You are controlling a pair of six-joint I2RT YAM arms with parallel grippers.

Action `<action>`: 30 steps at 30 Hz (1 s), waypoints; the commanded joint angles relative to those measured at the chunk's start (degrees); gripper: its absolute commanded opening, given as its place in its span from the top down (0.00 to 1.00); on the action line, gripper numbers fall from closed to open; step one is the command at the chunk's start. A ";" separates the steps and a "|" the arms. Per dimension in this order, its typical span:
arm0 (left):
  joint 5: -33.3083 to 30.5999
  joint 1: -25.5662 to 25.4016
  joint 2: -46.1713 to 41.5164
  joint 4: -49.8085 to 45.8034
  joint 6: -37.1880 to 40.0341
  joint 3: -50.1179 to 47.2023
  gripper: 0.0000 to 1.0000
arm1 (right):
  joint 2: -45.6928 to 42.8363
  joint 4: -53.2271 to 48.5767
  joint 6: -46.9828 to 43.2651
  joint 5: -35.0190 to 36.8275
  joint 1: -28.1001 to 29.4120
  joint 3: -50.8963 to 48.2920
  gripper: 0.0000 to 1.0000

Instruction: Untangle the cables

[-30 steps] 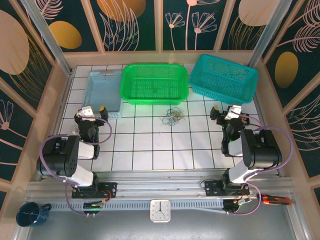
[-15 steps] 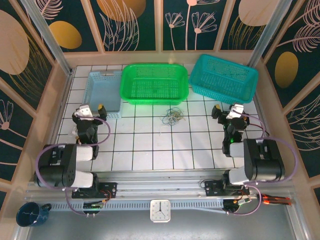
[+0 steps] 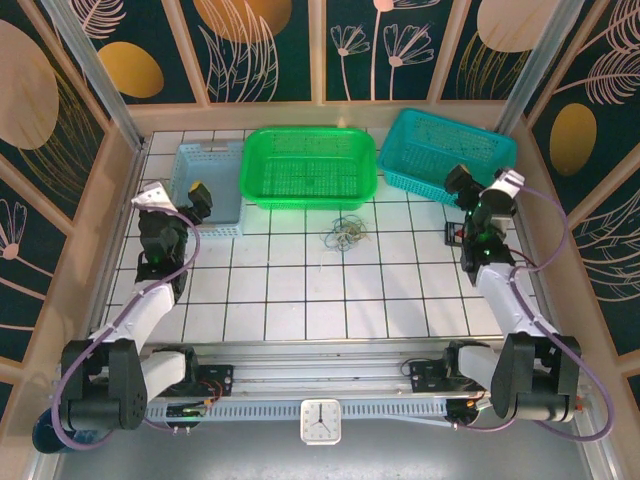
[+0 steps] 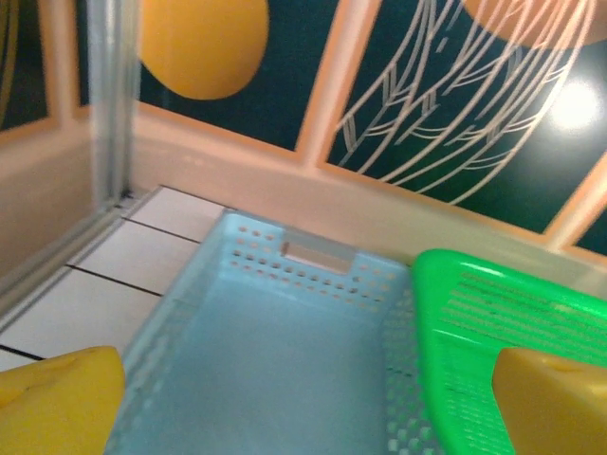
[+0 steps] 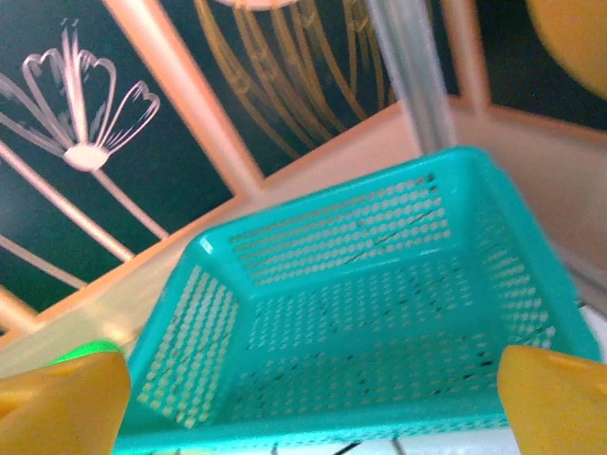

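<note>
The cables [image 3: 345, 232] lie as one small tangle of dark, tan and whitish loops on the white tiles, just in front of the green basket. My left gripper [image 3: 177, 195] is raised over the near end of the pale blue basket, well left of the tangle, and stands open with nothing between its yellow pads [image 4: 57, 398]. My right gripper [image 3: 483, 182] hangs at the front edge of the teal basket, well right of the tangle, open too and empty, its yellow pads [image 5: 555, 398] wide apart.
Three baskets line the back: pale blue [image 3: 186, 170], green [image 3: 310, 196] and teal [image 3: 440, 185]. The left wrist view looks into the pale blue basket [image 4: 275, 332] with the green basket's rim [image 4: 427, 313] beside it. The teal basket [image 5: 379, 313] lies under the right gripper [image 5: 308, 408].
Both arms have swung their elbows back toward the near edge, and the grippers have risen nearly straight up. Both grippers stayed open. The cables have not moved.
</note>
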 commanded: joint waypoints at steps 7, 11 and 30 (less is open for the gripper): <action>17.98 -0.66 3.11 -20.25 -10.58 9.90 0.01 | 6.84 -18.67 2.06 -19.22 1.96 11.95 0.05; 21.83 -2.34 5.54 -22.07 -12.70 10.87 0.01 | 11.42 -21.71 3.09 -20.61 5.05 15.64 0.09; 25.00 -12.40 13.03 -11.64 -20.64 4.77 0.01 | 24.94 -16.87 9.67 -17.77 21.69 16.04 0.10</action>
